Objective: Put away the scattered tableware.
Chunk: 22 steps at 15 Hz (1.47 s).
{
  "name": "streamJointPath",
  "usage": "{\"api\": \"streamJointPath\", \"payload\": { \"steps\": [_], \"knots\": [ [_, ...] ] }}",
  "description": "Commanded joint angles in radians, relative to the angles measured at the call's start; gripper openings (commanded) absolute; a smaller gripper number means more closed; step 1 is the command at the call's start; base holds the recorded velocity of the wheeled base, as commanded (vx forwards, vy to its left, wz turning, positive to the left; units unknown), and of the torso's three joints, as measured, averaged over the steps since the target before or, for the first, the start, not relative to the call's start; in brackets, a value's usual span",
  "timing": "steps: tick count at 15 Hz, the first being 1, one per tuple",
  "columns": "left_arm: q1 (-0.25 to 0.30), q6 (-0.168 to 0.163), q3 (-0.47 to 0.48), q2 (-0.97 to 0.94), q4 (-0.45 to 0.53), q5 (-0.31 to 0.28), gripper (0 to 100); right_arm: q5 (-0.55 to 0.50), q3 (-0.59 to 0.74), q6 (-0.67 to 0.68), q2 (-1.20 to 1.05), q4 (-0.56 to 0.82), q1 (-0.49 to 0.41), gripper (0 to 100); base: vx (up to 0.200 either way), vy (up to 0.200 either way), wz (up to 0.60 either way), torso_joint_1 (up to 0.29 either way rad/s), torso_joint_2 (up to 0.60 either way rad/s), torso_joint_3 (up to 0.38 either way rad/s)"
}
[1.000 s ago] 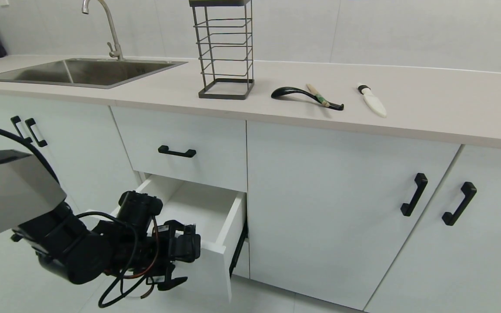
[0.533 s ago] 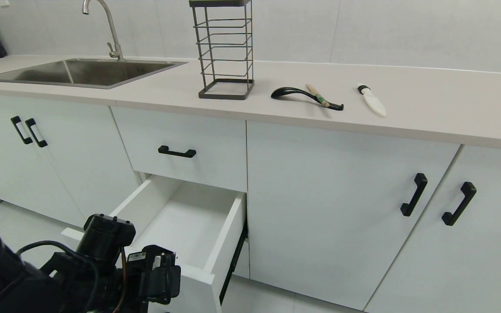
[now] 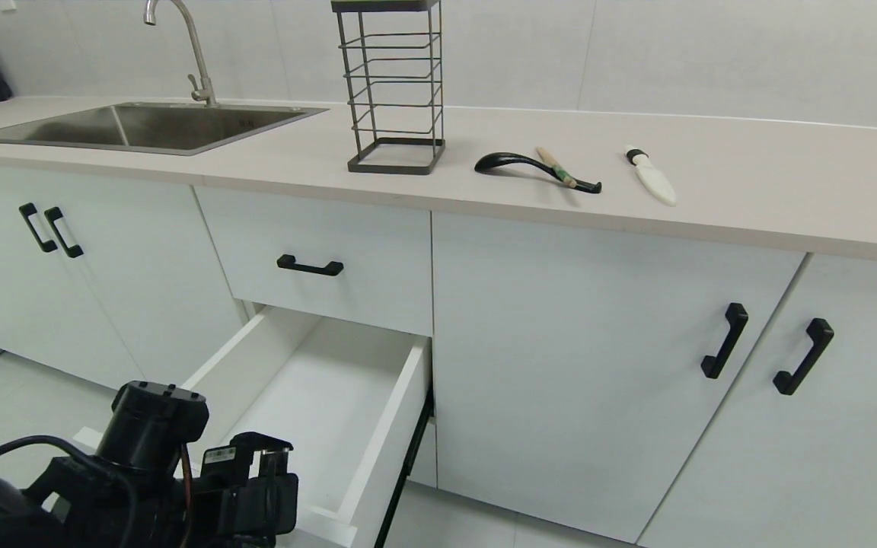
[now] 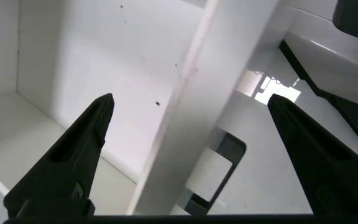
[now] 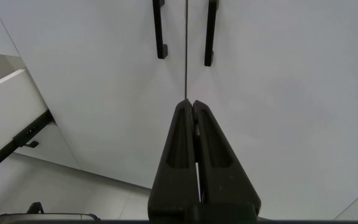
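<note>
As left pincer (image 4: 190,102) retreats, drawer (image 3: 387,420) pulled farther out

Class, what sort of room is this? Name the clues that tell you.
Most likely a kitchen: a steel sink with a tap set into a long counter, white cupboards below, and a ladle lying on top.

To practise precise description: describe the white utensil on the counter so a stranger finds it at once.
On the countertop, look right of the wire rack, past the black ladle. The white utensil lies alone, farthest right, with a black band.
</note>
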State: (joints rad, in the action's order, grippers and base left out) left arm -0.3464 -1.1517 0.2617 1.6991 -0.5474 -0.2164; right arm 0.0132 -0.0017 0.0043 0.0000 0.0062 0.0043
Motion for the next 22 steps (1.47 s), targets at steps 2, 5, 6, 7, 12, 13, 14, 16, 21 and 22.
{"api": "streamJointPath", "payload": {
  "steps": [2,5,6,7,12,13,14,16,21,22],
  "knots": [
    [0.006,0.006,0.002,-0.006,-0.046,0.003,100,0.001,0.0,0.0,0.0,0.0,0.0,0,0.0,0.0,0.0,0.0,0.0,0.0],
    [0.01,0.026,-0.004,-0.013,-0.058,0.005,100,0.001,0.0,0.0,0.0,0.0,0.0,0,0.0,0.0,0.0,0.0,0.0,0.0],
    [0.009,0.027,-0.006,-0.015,-0.057,0.0,100,0.001,0.0,0.0,0.0,0.0,0.0,0,0.0,0.0,0.0,0.0,0.0,0.0],
    [0.0,0.029,-0.018,-0.027,-0.057,0.0,100,0.001,0.0,0.0,0.0,0.0,0.0,0,0.0,0.0,0.0,0.0,0.0,0.0],
    [-0.091,0.127,-0.006,-0.233,-0.037,-0.003,100,0.001,0.0,0.0,0.0,0.0,0.0,0,0.0,0.0,0.0,0.0,0.0,0.0],
    [-0.123,0.181,0.017,-0.274,-0.034,-0.005,100,0.001,0.0,0.0,0.0,0.0,0.0,0,0.0,0.0,0.0,0.0,0.0,0.0],
    [-0.138,0.225,0.033,-0.303,-0.034,-0.005,100,0.001,0.0,0.0,0.0,0.0,0.0,0,0.0,0.0,0.0,0.0,0.0,0.0],
    [-0.146,0.305,0.053,-0.343,-0.035,-0.005,100,0.001,0.0,0.0,0.0,0.0,0.0,0,0.0,0.0,0.0,0.0,0.0,0.0],
    [0.225,0.784,0.079,-0.52,-0.046,-0.149,100,0.001,0.0,0.0,0.0,0.0,0.0,0,0.0,0.0,0.0,0.0,0.0,0.0],
    [0.33,0.794,0.079,-0.521,-0.074,-0.189,100,0.001,0.0,0.0,0.0,0.0,-0.001,0,0.0,0.0,0.0,0.0,0.0,0.0]
  ]
}}
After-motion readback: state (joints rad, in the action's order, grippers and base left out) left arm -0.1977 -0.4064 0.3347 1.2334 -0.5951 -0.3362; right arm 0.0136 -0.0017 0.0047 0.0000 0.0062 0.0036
